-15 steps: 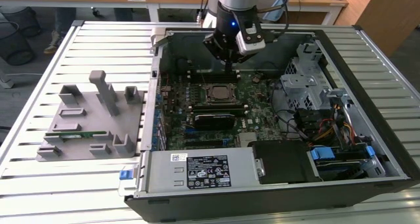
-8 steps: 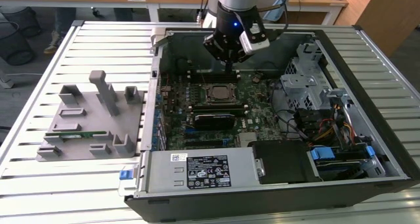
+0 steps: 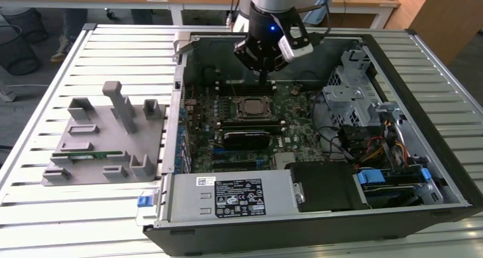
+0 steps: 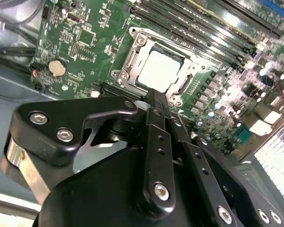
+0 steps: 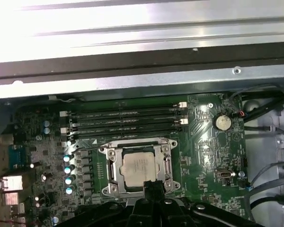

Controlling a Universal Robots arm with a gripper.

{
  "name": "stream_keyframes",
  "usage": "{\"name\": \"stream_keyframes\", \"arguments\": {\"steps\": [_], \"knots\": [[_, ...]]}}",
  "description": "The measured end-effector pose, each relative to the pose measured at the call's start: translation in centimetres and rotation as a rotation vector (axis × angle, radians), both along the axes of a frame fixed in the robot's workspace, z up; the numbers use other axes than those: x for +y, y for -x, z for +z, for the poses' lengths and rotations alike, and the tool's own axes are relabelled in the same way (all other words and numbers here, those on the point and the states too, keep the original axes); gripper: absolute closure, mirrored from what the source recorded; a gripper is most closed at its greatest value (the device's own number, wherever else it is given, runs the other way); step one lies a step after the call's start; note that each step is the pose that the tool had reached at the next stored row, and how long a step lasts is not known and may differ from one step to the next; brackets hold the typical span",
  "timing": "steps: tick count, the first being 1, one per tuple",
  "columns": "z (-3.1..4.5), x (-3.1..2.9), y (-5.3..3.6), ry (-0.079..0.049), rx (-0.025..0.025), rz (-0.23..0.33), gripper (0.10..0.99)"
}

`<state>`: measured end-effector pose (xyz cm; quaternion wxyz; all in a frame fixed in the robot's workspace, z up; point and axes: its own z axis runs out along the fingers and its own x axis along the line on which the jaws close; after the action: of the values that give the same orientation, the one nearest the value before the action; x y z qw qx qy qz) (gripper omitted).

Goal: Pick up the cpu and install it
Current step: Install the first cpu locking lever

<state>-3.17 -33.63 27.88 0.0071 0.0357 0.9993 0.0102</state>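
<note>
Surface: slatted metal table (image 3: pixel 113 48) with an open computer case (image 3: pixel 453 173) lying on it, desks behind.
Gripper (image 3: pixel 262 72): black, pointing down into the case; fingers pressed together at the tip with nothing between them, as seen in both wrist views (image 4: pixel 156 97) (image 5: pixel 154 186).
Gripper position: raised above the motherboard (image 3: pixel 298 114), tip near one edge of the socket, apart from the chip.
Cpu (image 3: pixel 250 106): seated flat in the socket, silver top facing up, ringed by the socket's metal frame (image 5: pixel 110 166); bright and square in both wrist views (image 4: pixel 161 71) (image 5: pixel 138 168).
Memory slots (image 5: pixel 125 123): long black rows just beside the socket, on the side away from the fingers in the first wrist view.
Coin battery (image 5: pixel 222 122): round and silver, on the green board well to one side of the socket (image 4: pixel 57 68).
Black block (image 3: pixel 245 138): on the board just on the near side of the socket in the exterior view.
Power supply (image 3: pixel 226 196): grey box with a label along the case's near wall.
Drive cage (image 3: pixel 351 88): bare metal, on the exterior view's right.
Grey fixture (image 3: pixel 106 139): on the table at the exterior view's left, beside the case.
Green memory stick (image 3: pixel 87 154): lying in the fixture.
</note>
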Motion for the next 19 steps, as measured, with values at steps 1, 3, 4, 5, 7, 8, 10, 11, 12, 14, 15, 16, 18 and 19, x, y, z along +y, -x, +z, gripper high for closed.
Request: {"name": "stream_keyframes", "arguments": {"steps": [1,3,4,5,7,8,10,11,12,14,15,16,18,19], "knots": [[-0.01,0.0,0.0,0.0,0.0,0.018,0.98],[-0.02,0.0,0.02,0.0,0.0001,0.049,0.98],[-0.05,0.0,0.13,0.0,0.0,0.057,0.98],[-0.07,0.0,0.4,0.0,-0.0001,0.06,0.98],[-0.1,0.0,1.29,0.0,-0.0001,0.06,0.98],[-0.11,0.0,1.73,0.0,0.0,0.061,0.98],[-0.15,0.0,2.67,0.0,0.0,0.061,0.98],[-0.16,0.0,3.13,0.0,0.0001,0.06,0.98],[-0.17,0.0,3.55,0.0,0.0,0.061,0.98],[-0.21,0.0,4.18,0.0,0.0,0.061,0.98],[-0.22,0.0,4.37,0.0,0.0,0.06,0.98],[-0.24,0.0,4.52,0.0,-0.0001,0.06,0.98],[-0.29,0.0,4.91,0.0,-0.0001,0.061,0.98],[-0.33,0.0,5.11,0.0,-0.0001,0.061,0.98]]}}
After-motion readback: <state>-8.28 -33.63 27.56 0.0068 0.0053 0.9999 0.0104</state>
